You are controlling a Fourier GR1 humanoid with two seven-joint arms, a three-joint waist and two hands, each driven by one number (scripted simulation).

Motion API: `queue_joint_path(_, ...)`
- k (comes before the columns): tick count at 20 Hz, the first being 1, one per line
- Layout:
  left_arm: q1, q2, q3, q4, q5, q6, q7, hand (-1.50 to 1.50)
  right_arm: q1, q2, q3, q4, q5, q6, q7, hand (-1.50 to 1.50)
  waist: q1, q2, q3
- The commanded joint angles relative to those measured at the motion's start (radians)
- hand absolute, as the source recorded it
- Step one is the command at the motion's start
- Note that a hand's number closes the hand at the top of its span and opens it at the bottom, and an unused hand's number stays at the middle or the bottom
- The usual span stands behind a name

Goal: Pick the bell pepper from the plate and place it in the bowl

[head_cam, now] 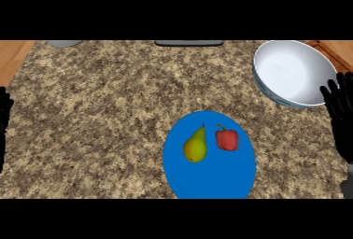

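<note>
This is a kitchen: a speckled granite-look counter (103, 116) with wooden edging carries a blue plate (207, 182) of produce and a white bowl (293, 70); the dark object (189, 43) at the far edge is perhaps a fixture.

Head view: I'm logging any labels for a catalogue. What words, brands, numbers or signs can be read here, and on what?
None: no text, number or sign shows anywhere.
The blue plate, the pear, the bell pepper, the white bowl and the counter are all unmarked.
The objects cut off at the top edge show no writing either.
</note>
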Motion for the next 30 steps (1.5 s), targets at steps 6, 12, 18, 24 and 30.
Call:
queue_joint_path(6, -0.170, -0.181, -0.033, -0.031, 0.302, -0.189, 0.084, 0.00, -0.096, 0.164, 0.175, -0.027, 0.152, -0.187, 0.052, -1.50, 0.019, 0.016, 0.007)
queue_joint_path(12, -0.146, -0.207, -0.041, 0.015, 0.359, -0.248, 0.095, 0.00, -0.027, 0.122, 0.214, 0.119, 0.545, -0.551, 0.124, -1.50, 0.018, 0.016, 0.007)
queue_joint_path(18, -0.127, -0.237, -0.060, -0.011, 0.350, -0.242, 0.115, 0.00, -0.141, -0.076, 0.270, 0.086, 0.762, -0.493, 0.459, -1.50, 0.016, 0.010, 0.005)
queue_joint_path(24, -0.169, -0.219, -0.057, -0.020, 0.367, -0.257, 0.150, 0.00, -0.239, -0.242, 0.398, 0.137, 0.695, -0.040, 0.741, -1.50, 0.051, 0.018, 0.000)
queue_joint_path(30, -0.170, -0.220, -0.049, -0.017, 0.356, -0.243, 0.150, 0.00, -0.340, -0.272, 0.466, 0.047, 0.444, 0.365, 1.008, -1.50, 0.043, 0.010, 0.003)
